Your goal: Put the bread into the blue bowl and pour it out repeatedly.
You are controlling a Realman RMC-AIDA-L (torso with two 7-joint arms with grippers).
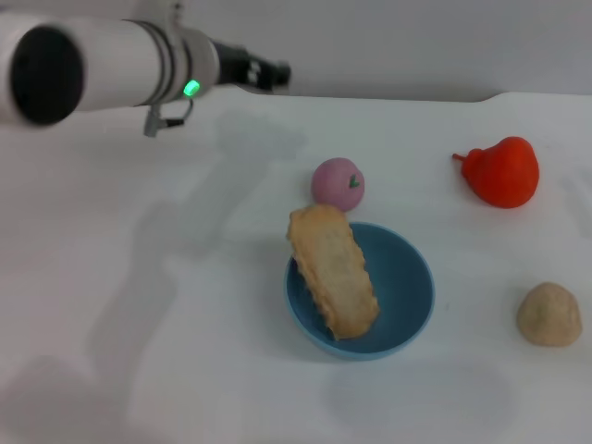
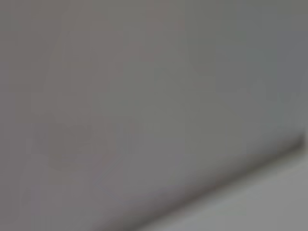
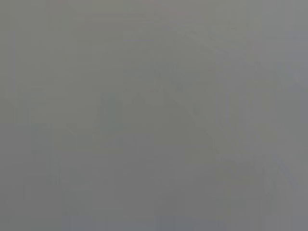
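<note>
Bread (image 1: pixel 334 270) propped tan side up across blue bowl (image 1: pixel 407 287), one end over rim. Left arm (image 1: pixel 139 65) raised far back, jaws can't tell. Risk: tipping bowl flips loaf off early onto bench (image 1: pixel 139 324).

Even, bright, diffuse light falls over the white surface (image 1: pixel 139 370) in the head view, with no hard glare. Soft grey shadows of the left arm (image 1: pixel 120 65) spread below and ahead of the left pincer (image 1: pixel 268 72), which sits dark and slightly blurred near the far edge. The blue bowl (image 1: pixel 407 296) casts a faint shadow on its near side. A green indicator glows on the arm. Both wrist views are featureless grey blur; the left one shows only a lighter band in one corner.
</note>
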